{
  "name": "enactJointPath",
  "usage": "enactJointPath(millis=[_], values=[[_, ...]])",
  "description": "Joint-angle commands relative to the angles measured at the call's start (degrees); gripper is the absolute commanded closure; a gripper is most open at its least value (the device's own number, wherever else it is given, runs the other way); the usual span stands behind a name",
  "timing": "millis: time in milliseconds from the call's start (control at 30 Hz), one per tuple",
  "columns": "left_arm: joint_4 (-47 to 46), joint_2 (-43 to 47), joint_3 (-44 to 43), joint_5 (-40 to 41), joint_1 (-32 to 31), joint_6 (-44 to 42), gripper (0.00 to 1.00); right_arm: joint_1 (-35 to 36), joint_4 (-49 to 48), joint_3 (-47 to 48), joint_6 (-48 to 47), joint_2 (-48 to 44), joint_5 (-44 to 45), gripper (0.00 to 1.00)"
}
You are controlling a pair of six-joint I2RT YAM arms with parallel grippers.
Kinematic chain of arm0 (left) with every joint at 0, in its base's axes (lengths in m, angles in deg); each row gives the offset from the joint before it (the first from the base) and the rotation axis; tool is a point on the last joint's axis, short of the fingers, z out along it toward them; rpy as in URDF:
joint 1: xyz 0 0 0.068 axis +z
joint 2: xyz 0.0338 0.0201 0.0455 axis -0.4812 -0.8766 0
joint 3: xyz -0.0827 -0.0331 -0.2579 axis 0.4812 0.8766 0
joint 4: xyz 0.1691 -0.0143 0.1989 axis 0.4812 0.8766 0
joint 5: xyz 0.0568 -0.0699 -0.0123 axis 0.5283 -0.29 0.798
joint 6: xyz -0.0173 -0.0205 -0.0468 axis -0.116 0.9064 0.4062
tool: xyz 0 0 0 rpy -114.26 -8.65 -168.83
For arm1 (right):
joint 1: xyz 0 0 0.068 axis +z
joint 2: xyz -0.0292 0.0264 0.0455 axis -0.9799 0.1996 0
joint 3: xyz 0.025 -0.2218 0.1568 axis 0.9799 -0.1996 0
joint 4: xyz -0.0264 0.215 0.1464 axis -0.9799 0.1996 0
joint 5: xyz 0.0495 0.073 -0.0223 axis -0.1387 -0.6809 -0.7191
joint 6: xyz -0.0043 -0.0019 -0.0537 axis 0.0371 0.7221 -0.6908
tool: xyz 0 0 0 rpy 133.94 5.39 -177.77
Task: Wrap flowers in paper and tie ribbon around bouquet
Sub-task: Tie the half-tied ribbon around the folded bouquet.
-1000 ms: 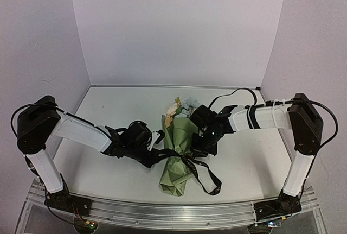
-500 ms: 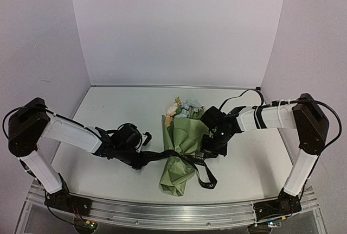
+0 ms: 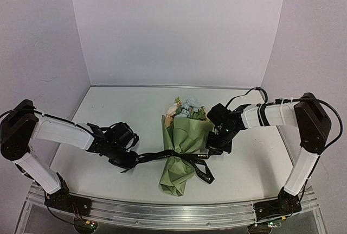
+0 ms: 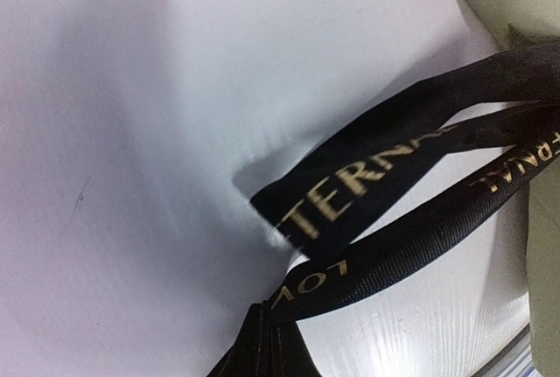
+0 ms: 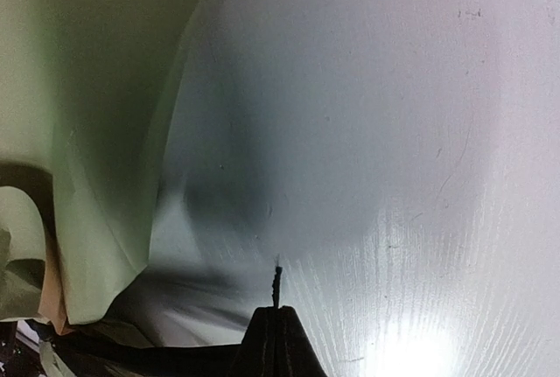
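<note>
The left gripper (image 3: 128, 161) is clamped on the black ribbon (image 3: 157, 156). The ribbon runs taut to that gripper's right, across the waist of the bouquet (image 3: 174, 179), to the right gripper (image 3: 212, 150), which appears pinched shut on it too. The bouquet's long axis lies crosswise between them, and the loose tail hangs nearer the right pincer.

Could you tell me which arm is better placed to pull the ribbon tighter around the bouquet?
Left, I think: the left gripper is shut on the ribbon, which runs taut to the bouquet, so it can draw outward. The right gripper is shut beside the paper; whether it holds ribbon is unclear.
</note>
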Motion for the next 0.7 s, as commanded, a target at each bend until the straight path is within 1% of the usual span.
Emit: enactJointPath(millis=[0,267,567,667], values=[[8.1,2.8,0.0,1.1,1.1,4.1,1.0,-0.7,0.7,-0.1,-0.8,-1.9,0.7,1.0],[13.8,0.6,-1.6,1.2,2.6,5.4,1.0,-2.2,0.6,-1.5,-1.3,-3.2,3.6,1.0],[19.3,0.1,-2.5,2.4,5.0,7.2,1.0,-3.3,0.3,-1.0,-1.2,-3.0,3.9,1.0],[21.5,-0.2,-3.3,5.1,5.8,8.3,1.0,-3.5,0.3,-0.8,-1.2,-2.9,3.7,1.0]])
